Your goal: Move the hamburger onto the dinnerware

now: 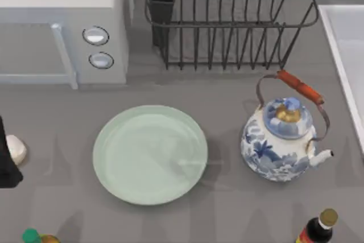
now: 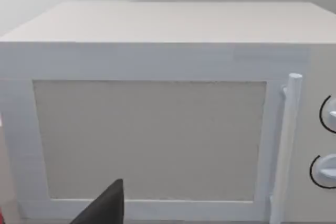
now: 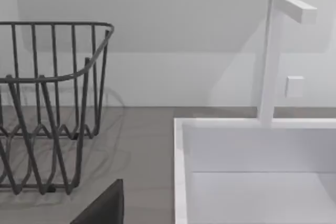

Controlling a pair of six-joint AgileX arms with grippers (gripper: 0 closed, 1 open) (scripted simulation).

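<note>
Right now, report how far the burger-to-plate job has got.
Nothing looks done: the large round pale mint-green plate holds no food. The small cream-tan hamburger sits on the grey table at the far left edge, apart from the plate, beside a dark part of the left arm. Nothing is visibly gripped. Left: grasp the hamburger, carry it rightward, and set it on the plate.

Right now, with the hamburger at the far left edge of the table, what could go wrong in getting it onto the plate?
1. The hamburger sits at the table's left edge, partly hidden by the dark left gripper; a poor grasp might nudge it off.
2. It is small and round, so it could slip from the fingers.
3. The green plate looks glossy and shallow; a drop from height might let the hamburger roll off.
</note>
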